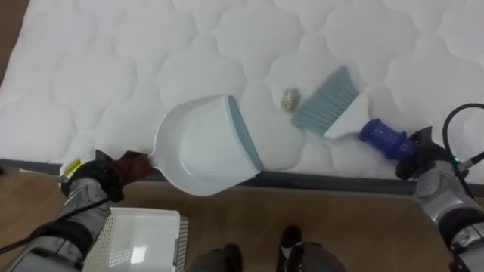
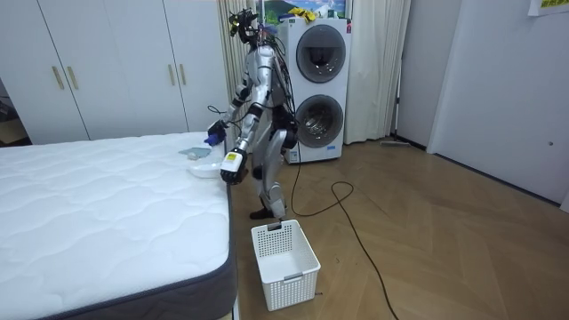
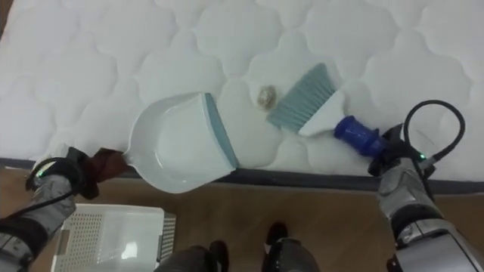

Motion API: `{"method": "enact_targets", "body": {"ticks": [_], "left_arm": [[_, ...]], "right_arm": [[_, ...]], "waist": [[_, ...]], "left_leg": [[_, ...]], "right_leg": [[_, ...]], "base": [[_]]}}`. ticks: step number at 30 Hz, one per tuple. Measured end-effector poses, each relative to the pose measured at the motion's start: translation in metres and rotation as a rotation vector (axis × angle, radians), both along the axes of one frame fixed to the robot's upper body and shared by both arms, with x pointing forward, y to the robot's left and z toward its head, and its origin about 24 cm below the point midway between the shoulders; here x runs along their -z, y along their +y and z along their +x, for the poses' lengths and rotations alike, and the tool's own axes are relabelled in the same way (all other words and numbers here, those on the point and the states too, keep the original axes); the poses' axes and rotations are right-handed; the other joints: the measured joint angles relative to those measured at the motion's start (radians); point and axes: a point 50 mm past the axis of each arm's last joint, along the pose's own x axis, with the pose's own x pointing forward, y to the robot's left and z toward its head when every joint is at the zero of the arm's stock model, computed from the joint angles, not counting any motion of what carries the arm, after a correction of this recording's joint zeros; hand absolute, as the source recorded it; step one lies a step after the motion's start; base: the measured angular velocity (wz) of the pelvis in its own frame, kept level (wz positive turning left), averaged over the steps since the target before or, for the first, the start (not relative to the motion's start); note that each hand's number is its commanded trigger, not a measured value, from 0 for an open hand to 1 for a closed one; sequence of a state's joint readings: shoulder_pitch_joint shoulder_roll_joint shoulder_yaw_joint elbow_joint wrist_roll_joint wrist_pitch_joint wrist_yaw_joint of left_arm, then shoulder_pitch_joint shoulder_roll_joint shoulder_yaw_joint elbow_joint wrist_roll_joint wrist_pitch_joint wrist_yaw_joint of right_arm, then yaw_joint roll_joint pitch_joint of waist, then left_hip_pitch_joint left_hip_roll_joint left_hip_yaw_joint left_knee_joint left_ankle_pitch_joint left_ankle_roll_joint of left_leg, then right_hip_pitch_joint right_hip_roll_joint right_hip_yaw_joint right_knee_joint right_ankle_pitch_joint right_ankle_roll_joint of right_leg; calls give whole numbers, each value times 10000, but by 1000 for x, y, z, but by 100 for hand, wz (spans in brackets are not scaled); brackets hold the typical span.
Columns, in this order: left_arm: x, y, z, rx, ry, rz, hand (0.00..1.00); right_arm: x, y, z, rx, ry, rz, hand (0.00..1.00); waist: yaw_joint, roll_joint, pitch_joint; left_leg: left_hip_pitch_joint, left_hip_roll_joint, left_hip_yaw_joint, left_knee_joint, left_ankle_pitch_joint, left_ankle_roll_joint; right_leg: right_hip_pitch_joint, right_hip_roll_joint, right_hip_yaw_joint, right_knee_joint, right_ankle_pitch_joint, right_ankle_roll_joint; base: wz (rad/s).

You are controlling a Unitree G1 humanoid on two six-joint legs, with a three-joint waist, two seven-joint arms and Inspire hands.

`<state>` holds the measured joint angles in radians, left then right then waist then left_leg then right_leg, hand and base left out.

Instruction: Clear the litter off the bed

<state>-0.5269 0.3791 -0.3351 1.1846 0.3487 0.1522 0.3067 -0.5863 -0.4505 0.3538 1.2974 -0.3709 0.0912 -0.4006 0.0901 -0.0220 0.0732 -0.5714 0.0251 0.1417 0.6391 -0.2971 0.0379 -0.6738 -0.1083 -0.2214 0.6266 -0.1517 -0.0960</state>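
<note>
A white dustpan with a grey-blue lip lies on the quilted white mattress, near its front edge. My left hand is shut on its brown handle, just off the mattress edge. A hand brush with pale blue bristles, white body and blue handle rests to the right; my right hand is shut on that handle. A small crumpled scrap of debris sits between the dustpan's lip and the bristles. In the room view I stand bent at the bed's side, dustpan by the edge.
A white plastic laundry basket stands on the wooden floor below my left arm, also the basket beside the bed in the room view. Stacked washing machines and white wardrobes line the far wall.
</note>
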Motion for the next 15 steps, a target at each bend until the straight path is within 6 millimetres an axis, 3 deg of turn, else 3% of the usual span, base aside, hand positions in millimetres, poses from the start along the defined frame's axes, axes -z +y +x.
{"method": "enact_targets", "body": {"ticks": [2, 5, 15], "left_arm": [[-11, 8, 4, 247, -420, 895, 100], [-22, 15, 8, 451, -925, 1821, 100], [-39, 18, 16, 898, -1788, 3258, 100]], "right_arm": [[-11, -13, 0, -268, 156, -1015, 100], [-25, -23, 4, -716, 456, -2340, 100], [-51, -24, 22, -1691, 654, -4617, 100]], "waist": [[24, -332, -15], [15, -576, 6], [16, -664, 14]], "left_leg": [[-69, 46, -58, 69, 0, -7], [-85, 114, -84, 133, -9, -7], [-221, 154, -122, -2, 51, 23]], "right_leg": [[-23, 8, -47, 22, -5, -7], [61, 30, -123, -60, 8, -15], [64, 69, -288, -401, 168, -8]], "base": [[8], [3], [1]]}}
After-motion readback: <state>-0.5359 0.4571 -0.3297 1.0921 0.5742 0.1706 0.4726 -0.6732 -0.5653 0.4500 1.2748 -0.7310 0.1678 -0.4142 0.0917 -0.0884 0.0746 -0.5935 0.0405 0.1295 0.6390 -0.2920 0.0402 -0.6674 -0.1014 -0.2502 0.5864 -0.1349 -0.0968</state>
